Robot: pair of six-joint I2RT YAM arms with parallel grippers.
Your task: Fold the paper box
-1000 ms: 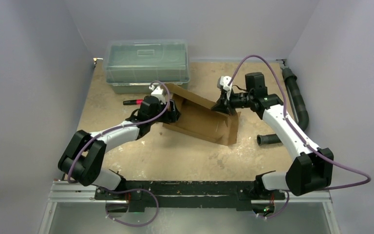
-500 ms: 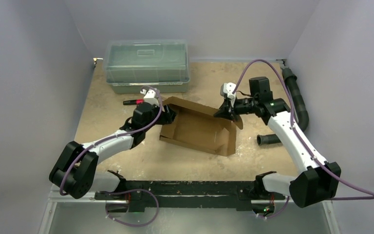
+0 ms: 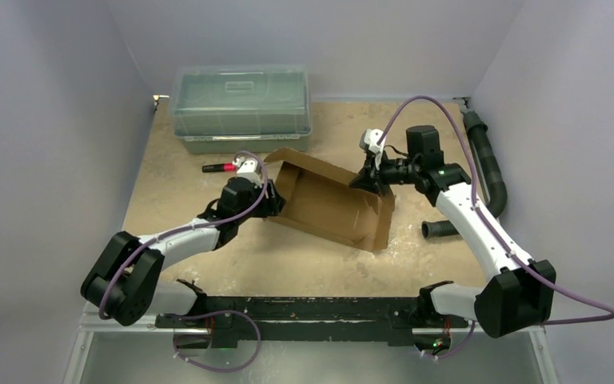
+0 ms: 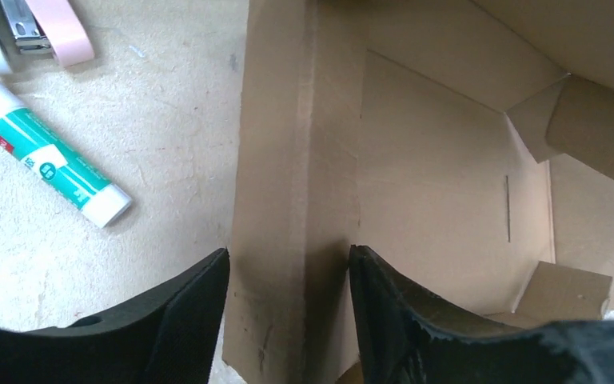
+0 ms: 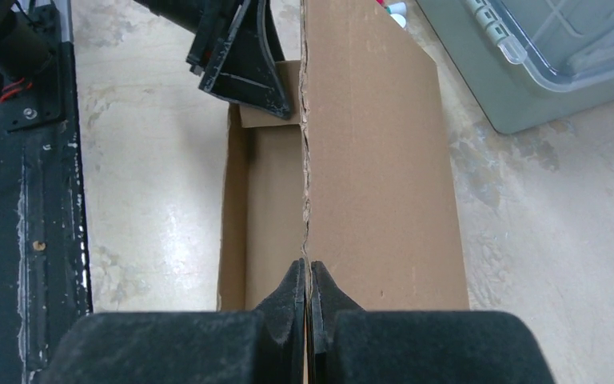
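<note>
Mainly the left gripper has shifted in the last half second. The left gripper (image 3: 269, 200) has dropped toward the lower left of the overhead view, and its jaws have drawn in. The paper box (image 3: 332, 206) sits much as it did before, only slightly shifted.

The box is in the centre of the overhead frame on the table (image 3: 304, 260), between the two arms and just below the plastic bin (image 3: 240, 108). In the left wrist view the black fingers (image 4: 180, 316) straddle the doubled-over left end wall. They are not yet pressing on both of its faces, so I read this as jaws still closing rather than a grip on that wall.

The right gripper (image 3: 370, 180), in the upper right part of the box, has its jaws pressed together on the thin edge of the tall rear panel.

A glue stick (image 4: 48, 160) lies well clear at the upper left of the left wrist view.

With the rear panel held, the box is probably steady enough for seating the end wall. The side walls stand, but the lid is not yet folded over.
</note>
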